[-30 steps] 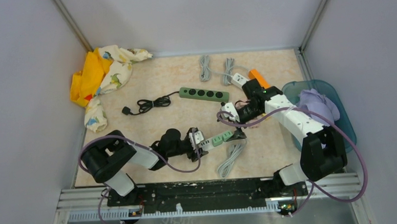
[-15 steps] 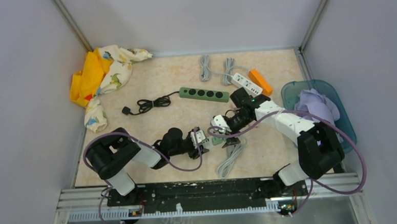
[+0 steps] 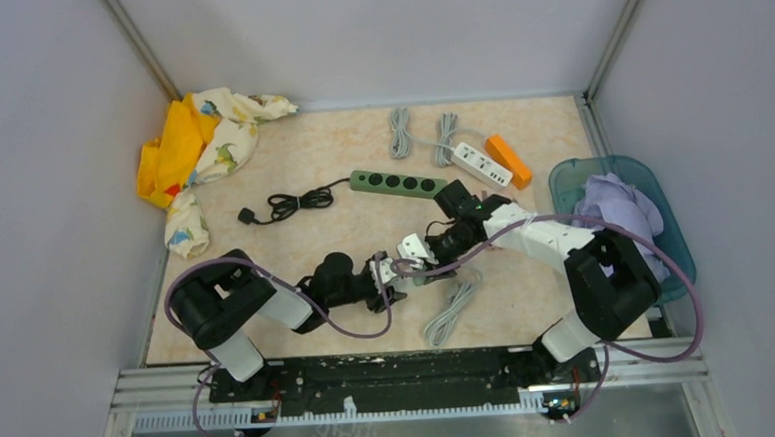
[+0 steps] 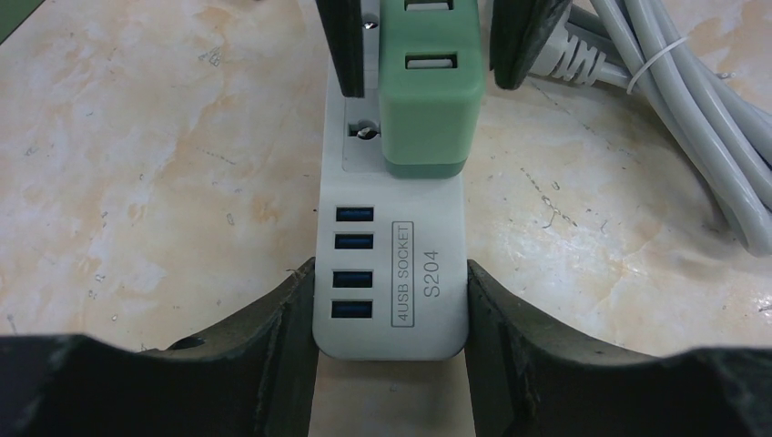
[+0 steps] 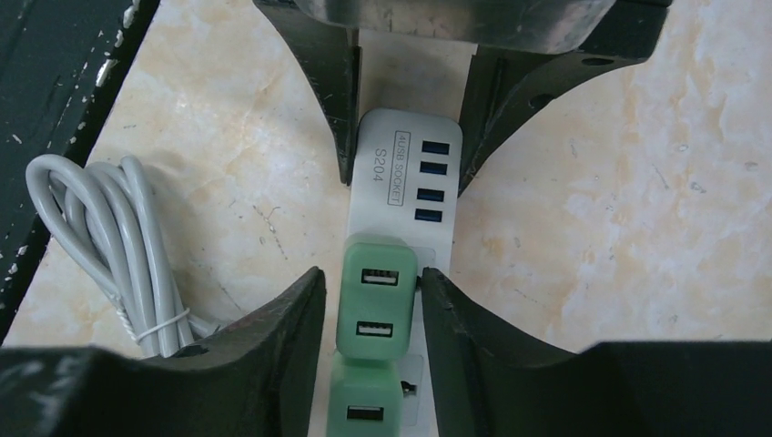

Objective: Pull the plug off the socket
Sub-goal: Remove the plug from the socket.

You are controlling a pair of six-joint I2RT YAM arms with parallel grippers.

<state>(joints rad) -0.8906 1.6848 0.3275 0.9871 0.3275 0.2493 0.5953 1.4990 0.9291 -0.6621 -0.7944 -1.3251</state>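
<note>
A white USB socket strip (image 4: pixel 430 273) (image 5: pixel 405 168) lies on the marbled tabletop, and my left gripper (image 4: pixel 390 273) (image 3: pixel 384 275) is shut on its end. A green plug (image 4: pixel 426 100) (image 5: pixel 378 300) is seated in the strip, with a second green plug (image 5: pixel 364 401) right behind it. My right gripper (image 5: pixel 371 278) (image 3: pixel 415 253) faces the left one and straddles the first plug. Its jaws are nearly closed, with a thin gap still showing on each side of the plug.
The strip's grey cable bundle (image 3: pixel 450 310) lies just right of it. A green power strip (image 3: pixel 399 184) with a black cable (image 3: pixel 283 204), a white strip (image 3: pixel 481 159), an orange block (image 3: pixel 509 158) and cable coils (image 3: pixel 399 130) sit farther back. There is a teal basin (image 3: pixel 678 253) at right and yellow cloth (image 3: pixel 195 148) at back left.
My right arm swung left and toward the near edge to the socket, and its jaws narrowed around the green plug. The left gripper tightened on the strip, then held still.
</note>
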